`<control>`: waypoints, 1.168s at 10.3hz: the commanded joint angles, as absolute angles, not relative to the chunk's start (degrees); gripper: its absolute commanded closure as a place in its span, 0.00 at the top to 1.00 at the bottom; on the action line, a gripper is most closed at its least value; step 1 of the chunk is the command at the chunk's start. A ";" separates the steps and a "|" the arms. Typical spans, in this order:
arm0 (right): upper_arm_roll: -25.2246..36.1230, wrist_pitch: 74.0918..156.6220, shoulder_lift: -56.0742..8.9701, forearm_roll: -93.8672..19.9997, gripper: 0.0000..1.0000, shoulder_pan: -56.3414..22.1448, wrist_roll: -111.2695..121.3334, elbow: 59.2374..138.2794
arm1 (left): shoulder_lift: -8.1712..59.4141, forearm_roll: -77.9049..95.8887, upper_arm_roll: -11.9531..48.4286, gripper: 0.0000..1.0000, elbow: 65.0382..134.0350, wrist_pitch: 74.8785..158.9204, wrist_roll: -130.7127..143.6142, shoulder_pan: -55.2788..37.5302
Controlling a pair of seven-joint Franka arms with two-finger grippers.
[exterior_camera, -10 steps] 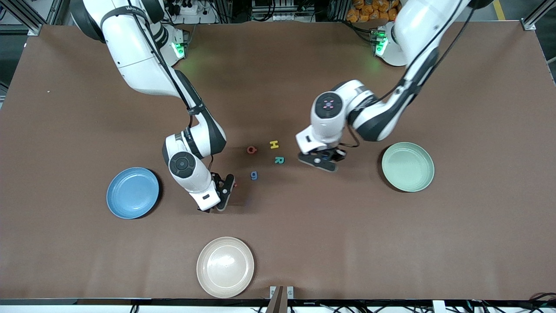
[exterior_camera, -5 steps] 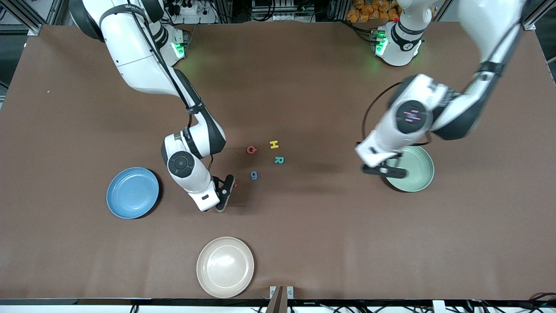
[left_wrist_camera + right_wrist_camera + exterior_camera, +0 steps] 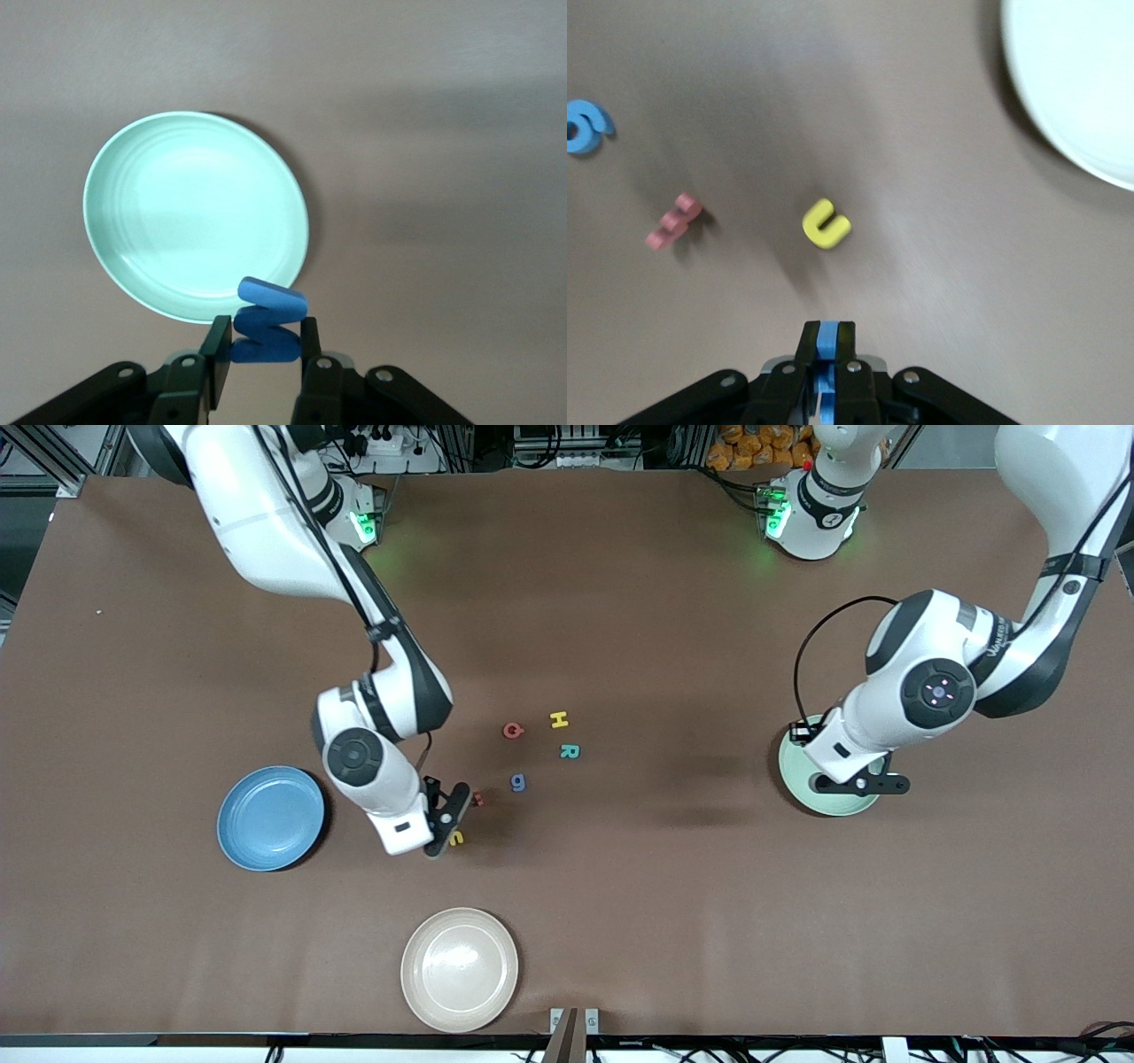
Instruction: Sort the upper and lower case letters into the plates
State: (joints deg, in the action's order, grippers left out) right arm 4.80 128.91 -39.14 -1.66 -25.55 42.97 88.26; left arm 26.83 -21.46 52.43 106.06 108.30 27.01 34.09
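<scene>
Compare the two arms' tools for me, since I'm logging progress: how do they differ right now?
The left tool is over the rim of the mint plate; the right tool is over bare table near the yellow letter and red letter. The left tool's blue letter juts well out of its fingers; the right tool's blue piece shows only as a thin strip. Both are shut on something blue.
</scene>
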 commanded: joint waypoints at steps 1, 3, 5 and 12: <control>7.72 126.22 -35.60 -1.85 0.00 -23.30 42.01 90.00 | 30.31 -20.83 53.09 0.00 106.35 108.02 27.07 38.05; 12.98 124.20 -35.51 -1.76 0.00 -22.85 41.14 90.52 | 33.12 -21.27 49.84 0.00 106.35 108.46 27.16 38.14; 17.47 124.89 -34.20 -1.85 0.00 -22.76 41.05 94.38 | 35.15 -21.27 48.69 0.00 106.35 109.07 27.60 37.88; 19.42 124.89 -34.01 -2.55 0.93 -16.00 40.69 97.29 | 37.53 -24.60 46.58 0.66 106.26 109.51 27.51 37.27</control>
